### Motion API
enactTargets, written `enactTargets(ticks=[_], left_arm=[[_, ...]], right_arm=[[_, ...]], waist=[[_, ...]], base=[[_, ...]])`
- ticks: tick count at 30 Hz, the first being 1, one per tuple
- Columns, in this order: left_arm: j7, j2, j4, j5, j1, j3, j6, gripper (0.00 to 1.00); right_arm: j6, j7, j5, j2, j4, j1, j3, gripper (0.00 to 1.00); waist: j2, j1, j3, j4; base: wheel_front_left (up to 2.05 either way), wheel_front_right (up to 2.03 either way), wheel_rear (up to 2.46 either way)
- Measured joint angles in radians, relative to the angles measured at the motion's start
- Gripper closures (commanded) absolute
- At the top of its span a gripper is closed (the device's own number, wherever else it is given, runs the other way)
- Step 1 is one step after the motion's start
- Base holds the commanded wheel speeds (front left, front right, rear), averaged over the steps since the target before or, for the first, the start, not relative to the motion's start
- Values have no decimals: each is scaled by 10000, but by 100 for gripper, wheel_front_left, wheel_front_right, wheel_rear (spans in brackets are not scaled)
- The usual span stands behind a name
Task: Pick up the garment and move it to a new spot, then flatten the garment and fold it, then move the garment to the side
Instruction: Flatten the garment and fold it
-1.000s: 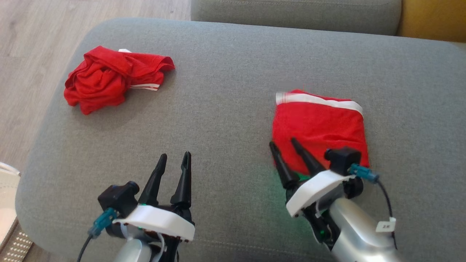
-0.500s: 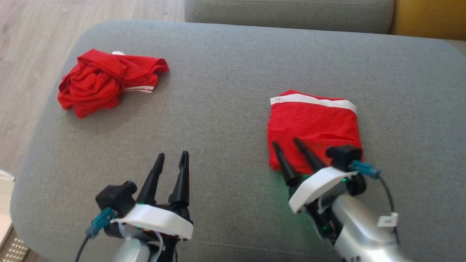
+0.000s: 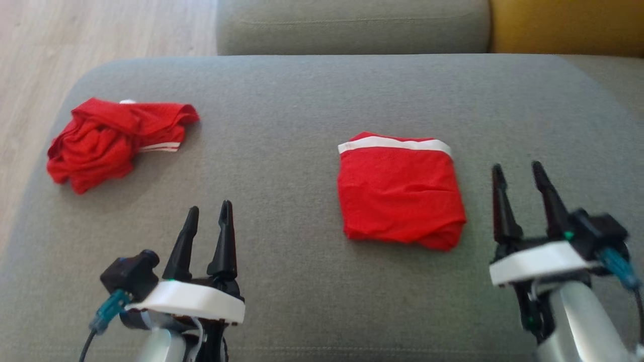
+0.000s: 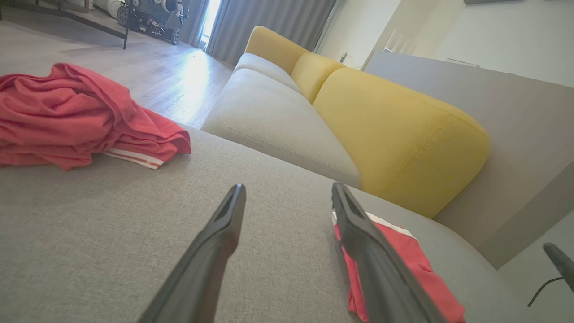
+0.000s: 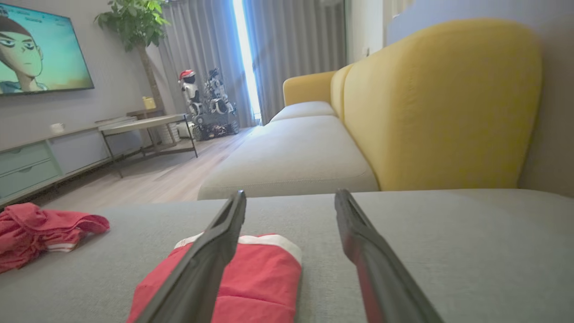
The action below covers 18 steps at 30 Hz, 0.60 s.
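A folded red garment [image 3: 400, 193] with a white band along its far edge lies flat on the grey ottoman [image 3: 302, 100], right of centre. It also shows in the right wrist view as the folded garment [image 5: 251, 278] behind the left finger, and in the left wrist view [image 4: 403, 264]. A second red garment [image 3: 108, 141] lies crumpled at the far left. My right gripper [image 3: 518, 168] stands open just right of the folded garment, holding nothing. My left gripper [image 3: 209, 211] is open near the front edge, empty.
A grey sofa seat [image 3: 352, 25] and a yellow backrest [image 3: 568, 25] stand beyond the ottoman. Wooden floor [image 3: 75, 40] lies to the left. The right wrist view shows a TV [image 5: 40, 54], a low cabinet, a side table and a plant farther off.
My right gripper has drawn back off the folded garment's near edge and now stands to its right. The head camera has shifted, so everything sits further left and lower.
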Motion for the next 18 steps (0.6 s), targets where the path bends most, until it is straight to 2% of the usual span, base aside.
enactTargets(ticks=[7,18], left_arm=[[-2,0,36,188,362,100,-15,0],[-2,2,73,190,625,134,-15,0]], right_arm=[[0,-8,-1072,330,-1444,1394,-625,0],[0,-8,-855,397,-1615,1792,-366,0]], waist=[[0,0,-121,-328],[0,0,-250,-528]], base=[[0,0,0],[0,0,0]])
